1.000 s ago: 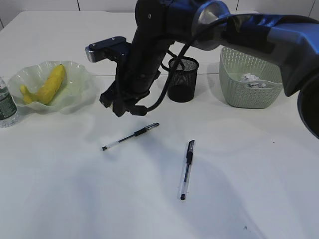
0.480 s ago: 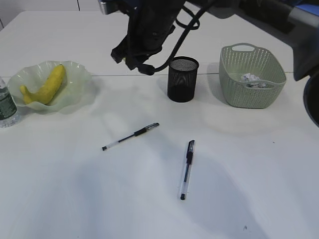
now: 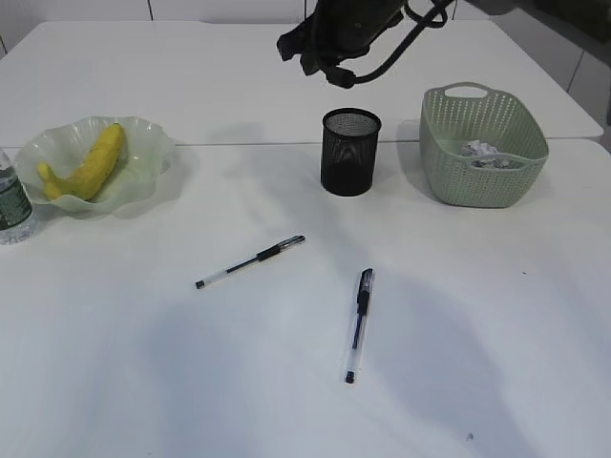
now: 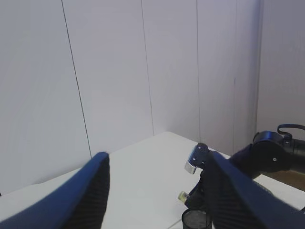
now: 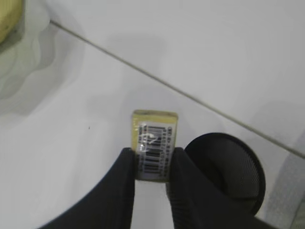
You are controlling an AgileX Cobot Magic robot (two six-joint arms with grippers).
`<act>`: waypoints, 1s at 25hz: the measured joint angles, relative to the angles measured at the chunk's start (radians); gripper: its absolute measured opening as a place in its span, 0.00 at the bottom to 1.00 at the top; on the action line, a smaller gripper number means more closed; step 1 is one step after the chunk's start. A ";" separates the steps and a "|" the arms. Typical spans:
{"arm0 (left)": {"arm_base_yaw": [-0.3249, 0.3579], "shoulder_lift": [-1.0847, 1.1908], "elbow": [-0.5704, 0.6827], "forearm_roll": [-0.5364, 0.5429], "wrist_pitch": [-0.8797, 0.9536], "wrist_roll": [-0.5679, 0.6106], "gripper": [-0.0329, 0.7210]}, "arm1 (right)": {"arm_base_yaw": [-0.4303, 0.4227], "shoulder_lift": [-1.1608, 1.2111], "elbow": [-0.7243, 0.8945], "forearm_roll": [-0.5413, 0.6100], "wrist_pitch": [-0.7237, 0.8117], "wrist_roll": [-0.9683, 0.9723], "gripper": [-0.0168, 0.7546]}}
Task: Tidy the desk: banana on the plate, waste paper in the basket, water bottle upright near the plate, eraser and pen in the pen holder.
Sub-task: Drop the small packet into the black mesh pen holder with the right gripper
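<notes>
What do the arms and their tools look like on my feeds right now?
The right tool has smooth, rounded, glossy black fingers. In the exterior view the right arm is glossy black with looping black cables. The left tool has broad dark, bluish-sheened fingers. No markings are readable.

Glossy black arm (image 3: 348,24) trailing looped black cables, ending in a hand (image 5: 150,183) with smooth dark fingers (image 5: 183,191).

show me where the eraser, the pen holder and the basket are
eraser (image 5: 153,151): right wrist view, on its barcode label, between the gripper's fingers.
pen holder (image 3: 349,162): exterior view, on its black mesh side.
basket (image 3: 477,184): exterior view, on its front woven wall.
</notes>
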 joint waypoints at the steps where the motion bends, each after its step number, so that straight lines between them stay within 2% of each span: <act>1: 0.000 0.000 0.000 0.000 -0.002 0.000 0.63 | -0.005 0.000 0.000 0.000 -0.026 0.006 0.23; 9: 0.000 0.000 0.000 0.000 -0.002 0.000 0.63 | -0.049 0.029 -0.001 0.000 -0.173 0.041 0.23; 25: 0.000 0.000 0.000 0.000 -0.004 0.000 0.63 | -0.104 0.153 -0.002 0.000 -0.196 0.045 0.23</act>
